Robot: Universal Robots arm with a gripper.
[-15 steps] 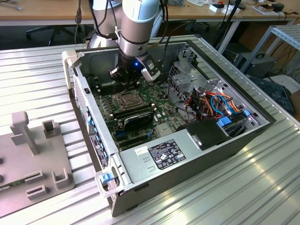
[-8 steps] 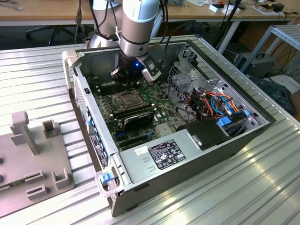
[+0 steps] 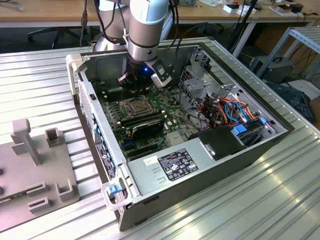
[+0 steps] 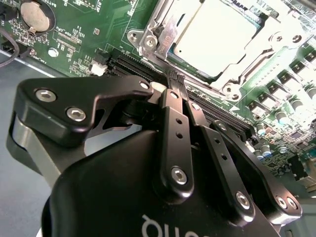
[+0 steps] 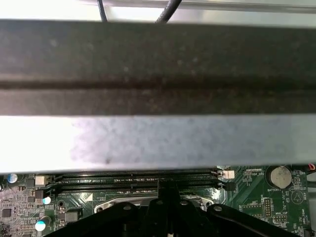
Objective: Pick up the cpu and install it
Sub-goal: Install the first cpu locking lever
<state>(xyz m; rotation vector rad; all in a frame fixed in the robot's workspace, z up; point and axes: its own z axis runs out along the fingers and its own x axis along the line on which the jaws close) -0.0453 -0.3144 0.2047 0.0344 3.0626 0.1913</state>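
Exterior view: a Universal Robots arm reaches down into an open desktop computer case (image 3: 250, 155) lying on its side on a ribbed aluminium table (image 3: 40, 85). Its gripper (image 3: 134, 89) hangs low over the green motherboard (image 3: 112, 107), just beyond the square metal-framed CPU socket (image 3: 136, 106) at the board's centre. A blue light glows on the wrist. Toward the near edge sit black memory sticks (image 3: 145, 125), then the grey power supply (image 3: 172, 167); orange and blue cables (image 3: 227, 112) crowd the drive bay at the exterior view's right. A grey fixture plate (image 3: 35, 170) rests on the table at the exterior view's left.

In the second wrist view, the gripper's (image 4: 177, 79) black fingers (image 4: 174, 106) are drawn together, tips touching, with nothing visible between them. They point at the empty black memory slots (image 4: 143, 69) beside the socket (image 4: 148, 42). The cpu (image 4: 215, 34), its pale metal top glaring under the light, lies flat inside the socket, ringed by the silver frame. A coin battery (image 4: 35, 15) sits farther off on the board.

In the first wrist view, the closed fingertips (image 5: 167, 190) hover over the same memory slots (image 5: 133, 180), near the case wall (image 5: 158, 89).
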